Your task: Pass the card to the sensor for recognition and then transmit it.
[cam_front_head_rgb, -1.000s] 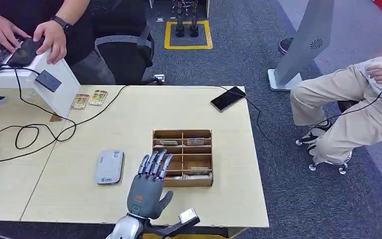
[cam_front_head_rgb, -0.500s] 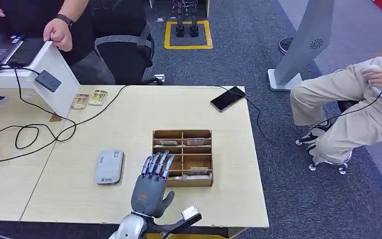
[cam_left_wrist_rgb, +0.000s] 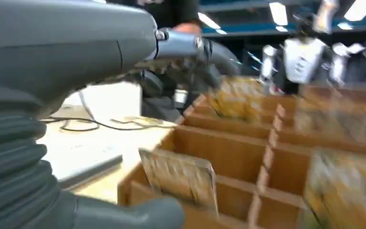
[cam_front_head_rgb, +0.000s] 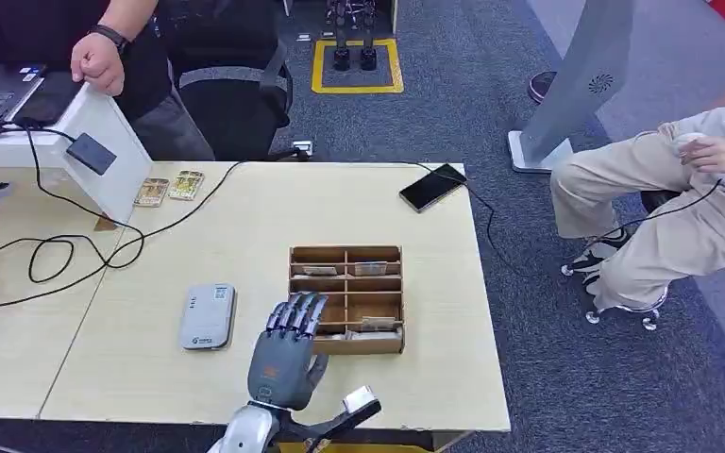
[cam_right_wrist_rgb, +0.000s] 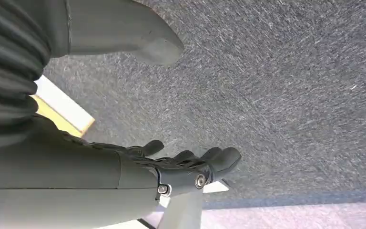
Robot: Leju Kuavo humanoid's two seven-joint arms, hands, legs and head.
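Cards sit upright in the wooden divided box point(cam_front_head_rgb: 346, 298) near the middle of the table point(cam_front_head_rgb: 245, 217); one card point(cam_front_head_rgb: 379, 324) stands in the near right compartment, and others show in the far compartments. In the left wrist view a card point(cam_left_wrist_rgb: 178, 176) leans in the nearest compartment of the box point(cam_left_wrist_rgb: 248, 157), just beyond the thumb; that picture is blurred, so the print on it cannot be read.

From where I stand, the left hand point(cam_front_head_rgb: 286, 345) hovers at the box's seven o'clock corner, palm down, fingers stretched forward and close together, tips over the box's near left edge. It holds nothing that I can see. The right hand point(cam_right_wrist_rgb: 190, 167) hangs over grey carpet, fingers loosely curled in a row with nothing in them.

At nine o'clock from the box lies the grey card sensor point(cam_front_head_rgb: 208, 316), flat on the table and apart from the hand. A black phone point(cam_front_head_rgb: 432, 187) with a cable lies at one o'clock, near the far edge. At eleven o'clock a person point(cam_front_head_rgb: 99, 62) rests a hand on a white stand. Another person point(cam_front_head_rgb: 680, 208) sits at three o'clock, off the table.
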